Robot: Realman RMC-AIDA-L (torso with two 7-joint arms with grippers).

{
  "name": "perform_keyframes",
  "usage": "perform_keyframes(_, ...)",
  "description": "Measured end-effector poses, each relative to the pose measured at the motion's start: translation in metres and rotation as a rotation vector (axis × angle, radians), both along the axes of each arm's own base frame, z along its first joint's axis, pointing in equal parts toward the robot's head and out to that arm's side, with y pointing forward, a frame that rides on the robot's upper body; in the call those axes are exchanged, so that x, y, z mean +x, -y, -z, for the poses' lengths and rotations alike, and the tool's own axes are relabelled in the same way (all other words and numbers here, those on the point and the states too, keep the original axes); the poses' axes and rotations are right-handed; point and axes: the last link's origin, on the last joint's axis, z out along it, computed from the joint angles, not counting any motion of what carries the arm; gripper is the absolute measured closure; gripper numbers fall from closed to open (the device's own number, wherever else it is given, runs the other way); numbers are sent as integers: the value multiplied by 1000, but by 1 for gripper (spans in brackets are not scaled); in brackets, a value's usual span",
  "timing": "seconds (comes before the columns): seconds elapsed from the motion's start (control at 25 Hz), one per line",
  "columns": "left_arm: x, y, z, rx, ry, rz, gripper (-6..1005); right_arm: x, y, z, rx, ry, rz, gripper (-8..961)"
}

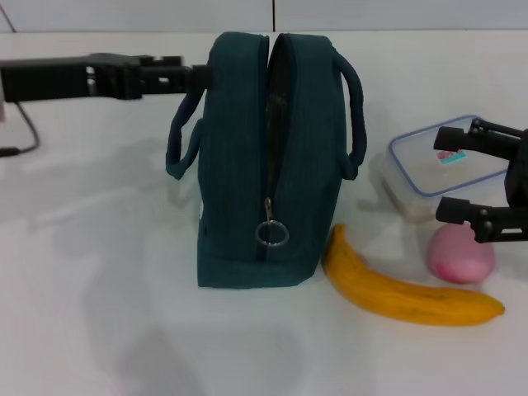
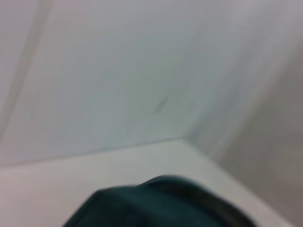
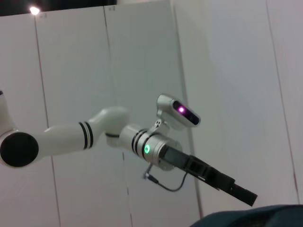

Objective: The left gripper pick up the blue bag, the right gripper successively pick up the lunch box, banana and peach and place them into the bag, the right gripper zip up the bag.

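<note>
The left hand [image 1: 198,77] reaches in level and touches the top of the blue bag's [image 1: 247,165] near handle; it is open and does not grip. The bag stands upright on the white tabletop [image 1: 99,289], zipper open. Beside it lies the banana [image 1: 404,290], then the peach [image 1: 460,254] and lunch box [image 1: 441,165]. The right hand [image 1: 450,173] hovers spread open over the box.
</note>
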Motion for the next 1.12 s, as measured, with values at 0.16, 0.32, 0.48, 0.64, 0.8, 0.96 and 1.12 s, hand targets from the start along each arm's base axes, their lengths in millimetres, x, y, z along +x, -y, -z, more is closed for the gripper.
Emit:
perform_keyframes(0.16,6,-8,-10,-38,-81,-109,186,4,2,0,9,3,11,106)
perform_keyframes(0.32,12,-12,-9,-93,-105,-164,196,5,4,1,13,3,14,108)
perform_keyframes(0.48,20,-13,-6,-154,-113,-191,205,5,4,2,13,0,15,111)
perform_keyframes(0.64,26,-15,-3,-199,-129,-210,214,6,4,3,14,1,23,113)
perform_keyframes(0.8,28,-20,2,-223,-146,-235,224,7,3,3,18,4,26,115)
perform_keyframes(0.96,30,-23,7,-243,-166,-247,233,7,2,6,24,7,36,117)
perform_keyframes(1.12,33,-26,10,-260,-181,-265,243,9,2,9,26,16,51,119)
